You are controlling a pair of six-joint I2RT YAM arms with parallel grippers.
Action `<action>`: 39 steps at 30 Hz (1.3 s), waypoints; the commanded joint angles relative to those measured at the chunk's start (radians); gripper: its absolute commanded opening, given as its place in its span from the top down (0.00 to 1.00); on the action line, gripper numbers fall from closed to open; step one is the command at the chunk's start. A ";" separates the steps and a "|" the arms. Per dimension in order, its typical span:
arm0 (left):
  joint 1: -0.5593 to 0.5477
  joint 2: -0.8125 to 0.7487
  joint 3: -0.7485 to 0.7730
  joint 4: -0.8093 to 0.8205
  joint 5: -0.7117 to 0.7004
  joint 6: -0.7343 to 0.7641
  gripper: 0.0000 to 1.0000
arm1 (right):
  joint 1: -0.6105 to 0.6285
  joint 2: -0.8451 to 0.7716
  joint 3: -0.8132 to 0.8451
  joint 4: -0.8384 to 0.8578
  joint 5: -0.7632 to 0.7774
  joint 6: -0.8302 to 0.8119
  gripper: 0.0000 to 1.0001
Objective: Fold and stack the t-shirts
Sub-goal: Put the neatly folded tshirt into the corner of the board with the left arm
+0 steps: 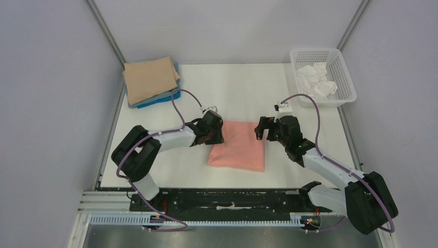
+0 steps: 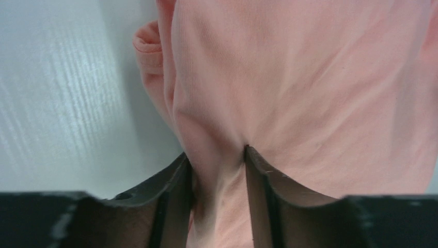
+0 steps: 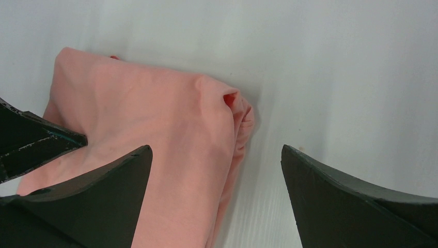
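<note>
Pinching salmon-pink t-shirt (image 2: pixel 310 77), left fingers (image 2: pixel 274 206)

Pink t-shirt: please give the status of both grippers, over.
Left gripper closing on pink t-shirt, left edge. Right gripper open above its right edge. Folded stack at far left, nothing lying between.

Top cam: fixed, high, behind the arm bases (image 1: pixel 147 188) at near edge, looks down & fwd over whole counter (image 1: pixel 243 88) to far wall (image 1: pixel 227 31). L wrist cam: v. close, behind left gripper (image 2: pixel 215 152), faces along its fingers onto salmon-pink t-shirt (image 2: pixel 310 77). R wrist cam: same on right gripper (image 3: pixel 216 147), a bit further off, looking down. All 3 views share that shirt + white counter.
</note>
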 commanded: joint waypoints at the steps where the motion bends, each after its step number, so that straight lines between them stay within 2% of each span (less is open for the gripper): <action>1: -0.069 0.157 0.000 -0.172 -0.125 -0.026 0.62 | -0.001 -0.023 -0.010 0.005 0.054 -0.031 0.02; 2: -0.076 0.176 0.010 -0.172 -0.126 -0.030 0.67 | -0.001 -0.029 -0.013 0.005 0.065 -0.031 0.02; 5: -0.085 0.233 0.056 -0.190 -0.148 -0.046 0.97 | -0.003 -0.055 -0.022 0.003 0.089 -0.033 0.02; 6: -0.085 0.247 0.077 -0.209 -0.173 -0.049 0.98 | -0.003 -0.064 -0.028 0.004 0.094 -0.037 0.02; 14: -0.083 0.304 0.421 -0.521 -0.548 -0.049 0.98 | -0.003 -0.171 -0.076 0.036 0.131 -0.037 0.02; 20: -0.018 0.374 0.666 -0.563 -0.669 0.125 0.98 | -0.002 -0.212 -0.076 0.038 0.114 -0.051 0.02; 25: 0.027 0.436 0.823 -0.561 -0.837 0.308 0.98 | -0.002 -0.220 -0.090 0.061 0.122 -0.048 0.02; 27: 0.060 0.447 0.863 -0.531 -0.851 0.376 0.98 | -0.002 -0.214 -0.087 0.064 0.120 -0.047 0.02; 30: 0.121 0.443 0.898 -0.450 -0.796 0.456 0.98 | -0.002 -0.198 -0.089 0.068 0.125 -0.046 0.02; 35: 0.208 0.460 0.937 -0.269 -0.762 0.697 0.98 | -0.003 -0.172 -0.087 0.073 0.127 -0.032 0.02; 39: 0.273 0.490 1.035 -0.243 -0.713 0.764 0.98 | -0.003 -0.147 -0.086 0.079 0.124 -0.027 0.02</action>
